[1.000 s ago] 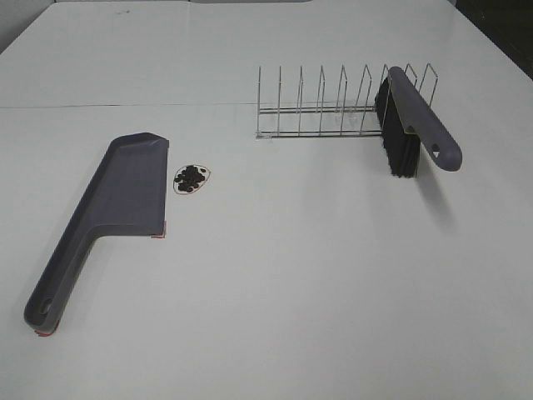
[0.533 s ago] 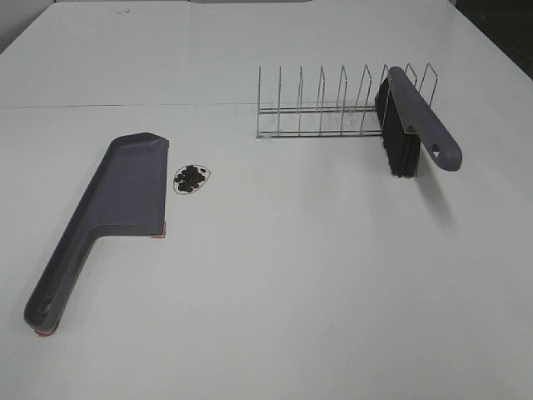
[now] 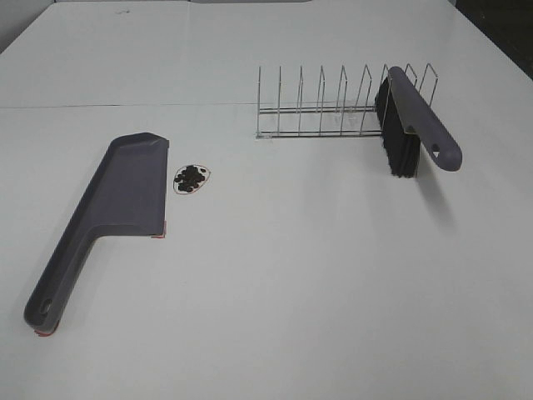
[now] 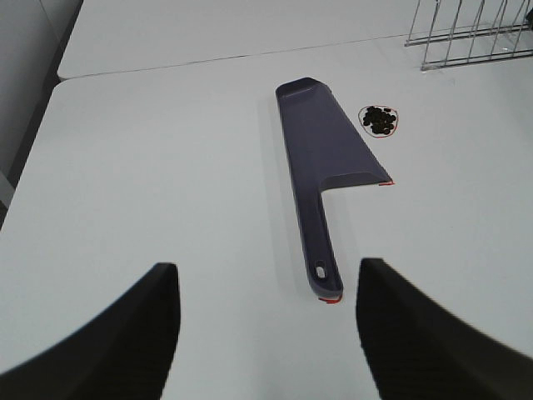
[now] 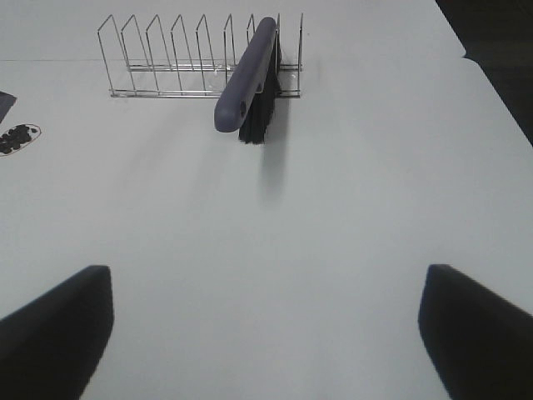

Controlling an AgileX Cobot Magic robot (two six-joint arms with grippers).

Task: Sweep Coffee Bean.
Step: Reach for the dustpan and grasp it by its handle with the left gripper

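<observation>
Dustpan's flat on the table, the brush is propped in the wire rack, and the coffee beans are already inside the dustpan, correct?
Not quite. The coffee beans are not in the dustpan; they lie in a small cluster on the table beside it, as the exterior high view shows. The dustpan does lie flat, and the brush is propped in the wire rack.

No visible change since a second ago: the coffee bean [image 3: 191,177] cluster, dustpan [image 3: 125,192] and brush [image 3: 420,125] show no shift on the bench [image 3: 333,292].

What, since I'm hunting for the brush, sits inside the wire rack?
The purple brush leans in the right-end slots of the wire rack, black bristles down. Its bristles cover the wires behind them.
</observation>
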